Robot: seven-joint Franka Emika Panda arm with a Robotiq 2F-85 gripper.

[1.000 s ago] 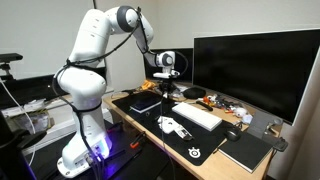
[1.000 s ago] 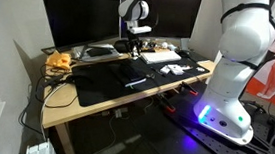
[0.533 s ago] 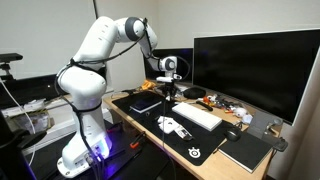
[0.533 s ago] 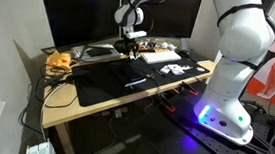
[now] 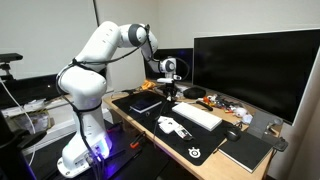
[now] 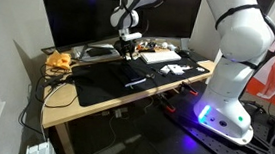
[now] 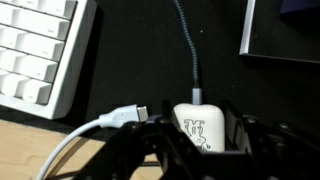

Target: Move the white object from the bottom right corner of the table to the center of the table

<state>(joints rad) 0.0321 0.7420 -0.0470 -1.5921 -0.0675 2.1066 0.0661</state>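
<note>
Holding the small white chunky object (image 7: pixel 200 122) in the clenched black gripper (image 7: pixel 203 140), I see its cabled end pointing to the top of the wrist view.

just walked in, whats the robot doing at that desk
The Franka arm has its gripper low over the desk, beside the white keyboard. In the wrist view it sits around a small white charger block with a cable plugged in, apparently clamped on it. Whether the block is lifted cannot be told.
</note>
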